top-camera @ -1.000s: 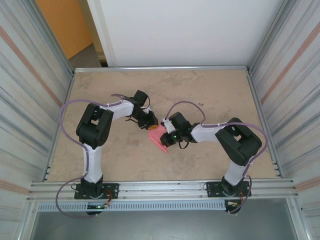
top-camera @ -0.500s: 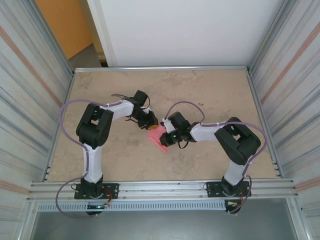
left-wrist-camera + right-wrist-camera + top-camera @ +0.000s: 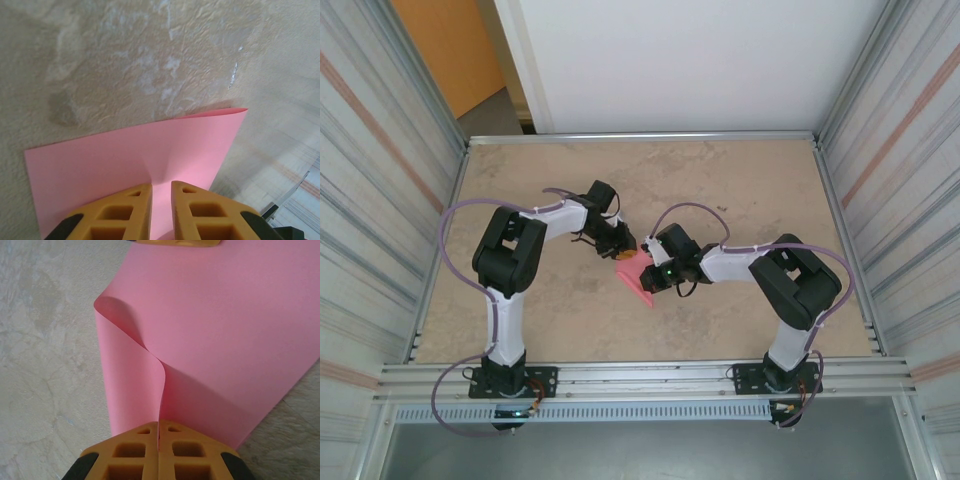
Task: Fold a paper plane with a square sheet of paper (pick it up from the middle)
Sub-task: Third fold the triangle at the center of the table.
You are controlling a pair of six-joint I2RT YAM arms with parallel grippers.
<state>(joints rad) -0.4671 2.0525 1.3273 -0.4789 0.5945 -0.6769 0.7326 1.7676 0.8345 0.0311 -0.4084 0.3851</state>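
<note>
Sheet of paper (image 3: 638, 276): pink; it is seen just below the centre of the top view, gripped by the right claw only over the mottled beige surface (image 3: 740, 190).
Left claw (image 3: 161, 189): slightly open over the sheet at the bottom centre of the left wrist view; a thin pink strip is seen between the yellow fingers.
Right claw (image 3: 158, 429): pressed together at the bottom centre of the right wrist view, with a raised fold of the sheet pinched.
Sheet shape: the left corner is curled upward in the right wrist view.
Claw spacing: both are set close together, at opposite edges.
</note>
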